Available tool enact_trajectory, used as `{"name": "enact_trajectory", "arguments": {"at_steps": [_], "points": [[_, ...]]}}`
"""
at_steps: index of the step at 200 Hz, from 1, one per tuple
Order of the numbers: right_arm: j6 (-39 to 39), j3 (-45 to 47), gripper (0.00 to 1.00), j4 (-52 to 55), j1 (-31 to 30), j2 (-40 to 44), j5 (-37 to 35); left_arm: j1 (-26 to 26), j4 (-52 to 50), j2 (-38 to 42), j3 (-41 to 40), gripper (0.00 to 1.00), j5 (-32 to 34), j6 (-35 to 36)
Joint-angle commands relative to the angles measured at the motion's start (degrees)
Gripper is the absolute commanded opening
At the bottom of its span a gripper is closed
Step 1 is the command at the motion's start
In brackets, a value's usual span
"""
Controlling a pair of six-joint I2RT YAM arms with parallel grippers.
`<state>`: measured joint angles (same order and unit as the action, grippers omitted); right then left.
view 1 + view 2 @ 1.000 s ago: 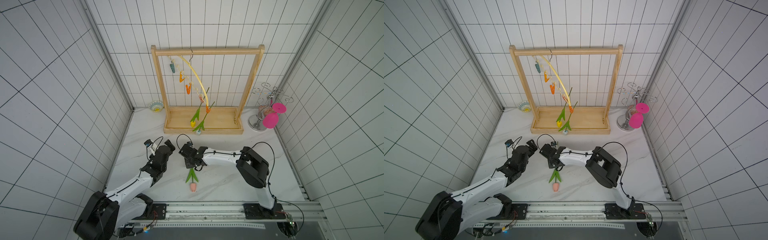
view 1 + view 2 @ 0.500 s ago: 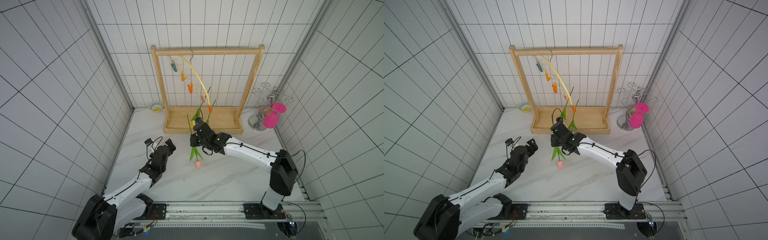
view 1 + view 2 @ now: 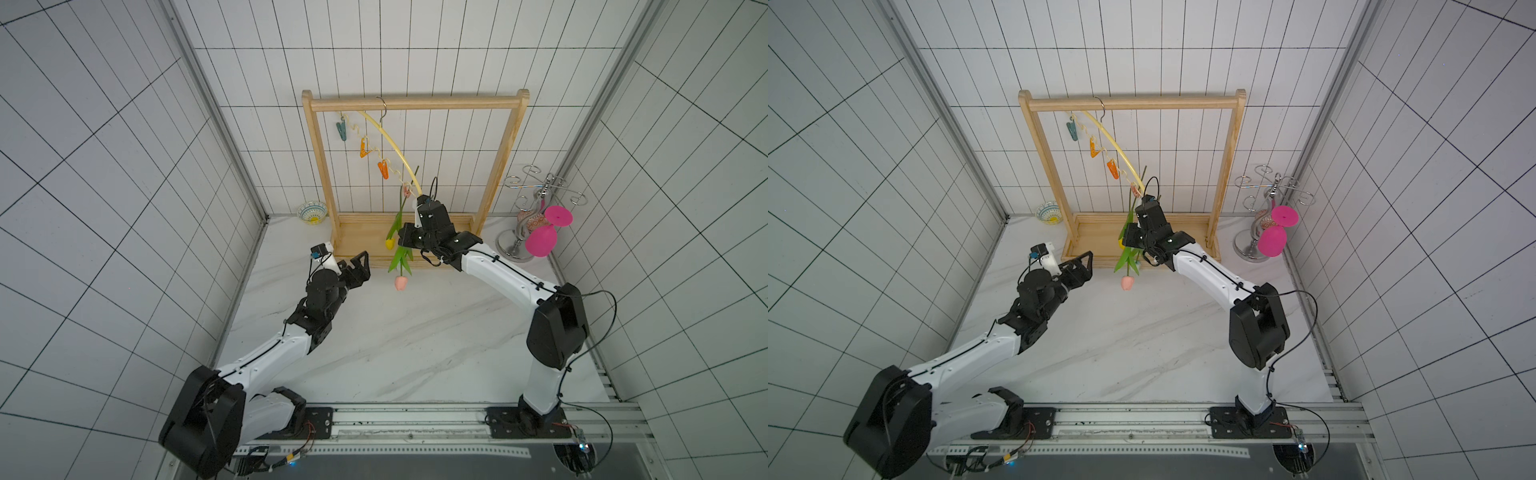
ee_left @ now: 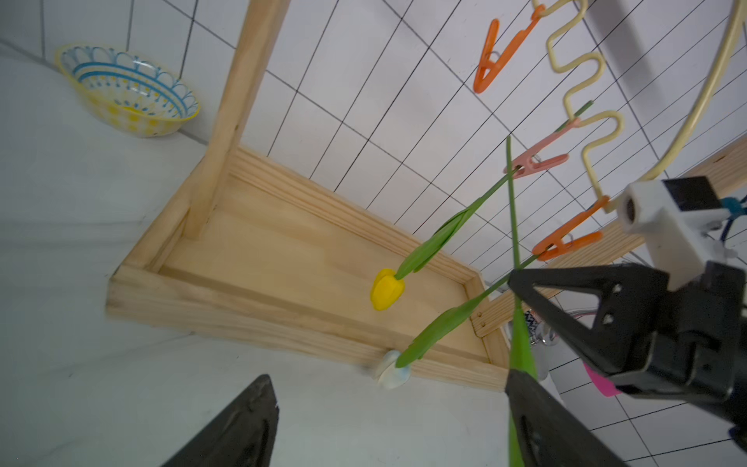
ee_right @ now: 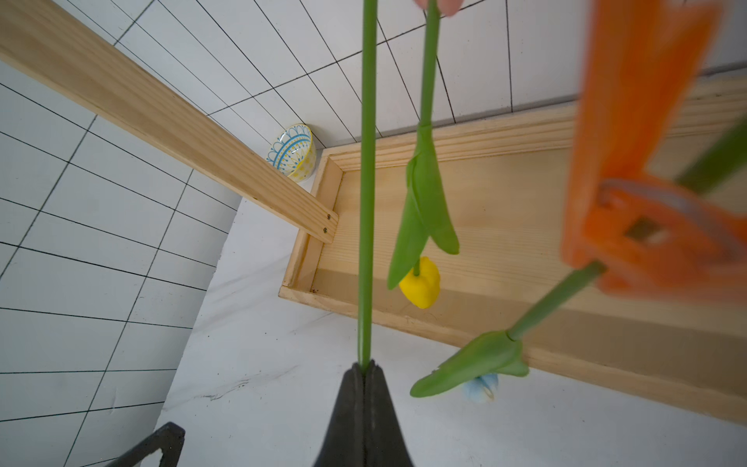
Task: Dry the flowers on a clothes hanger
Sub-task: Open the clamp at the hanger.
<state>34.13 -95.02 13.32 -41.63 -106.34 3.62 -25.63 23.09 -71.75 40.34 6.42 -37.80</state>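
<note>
Nearest, my left arm [image 3: 266, 355] stretches low over the marble desk [image 3: 415, 340] with the wrist lifted. My left jaws stand wide apart, aimed at the rack, near the pink tulip [image 3: 400, 282] but short of it.

My right arm [image 3: 507, 278] reaches in from an upright elbow. My right jaws are pressed together on that tulip's thin green stem, the fingers [image 5: 347, 412] meeting around it above its leaves. The stem runs nearly straight up and down. Its bloom points down, hanging over the desk just in front of the rack's base.

Crowding the stem, the yellow tulip [image 4: 387, 289] and the white tulip [image 4: 391, 374] hang bloom-down. A pink clothespin [image 4: 533, 159] clips the yellow one and an orange clothespin [image 4: 566, 242] clips the white one.

Both pins belong to the pale-yellow clothes hanger [image 4: 705, 97]. It hangs tilted by its metal hook from the top bar of the wooden rack [image 3: 415, 102], low end toward my right jaws.

Farthest back, a patterned bowl [image 3: 312, 212] sits in the left corner. On the right, a silver stand [image 3: 509, 247] carries a magenta glass [image 3: 540, 241].
</note>
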Motion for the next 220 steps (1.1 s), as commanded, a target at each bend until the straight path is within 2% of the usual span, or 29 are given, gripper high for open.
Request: {"name": "enact_trajectory", "arguments": {"at_steps": [1,27,44,99,150,182,220], "points": [[-1.46,-4.15,0.0,0.99,0.73,-0.79,-0.66,1.26,-0.74,-6.56,10.29,0.9,-5.05,2.71],[-3.42,-5.7,0.0,1.53,2.12,-1.18,0.65,6.6,-1.02,-15.02,21.13,0.9,-14.59,0.33],[-3.98,-6.55,0.0,1.78,2.98,-1.41,1.8,9.01,-1.14,-20.56,27.94,0.9,-20.7,1.3],[-4.47,-13.55,0.0,3.69,3.96,-4.66,3.48,10.07,1.85,-37.5,46.64,0.83,-33.51,5.94],[-3.76,-16.2,0.0,4.84,4.93,-6.41,3.97,10.11,-3.49,-45.57,58.33,0.81,-33.39,14.31],[-4.59,-16.58,0.0,4.92,5.06,-6.42,2.26,10.12,-4.92,-47.89,62.12,0.76,-29.8,19.73],[-4.6,-16.52,0.0,4.39,5.06,-6.51,0.69,10.07,-5.29,-51.06,66.49,0.7,-29.09,22.36]]}}
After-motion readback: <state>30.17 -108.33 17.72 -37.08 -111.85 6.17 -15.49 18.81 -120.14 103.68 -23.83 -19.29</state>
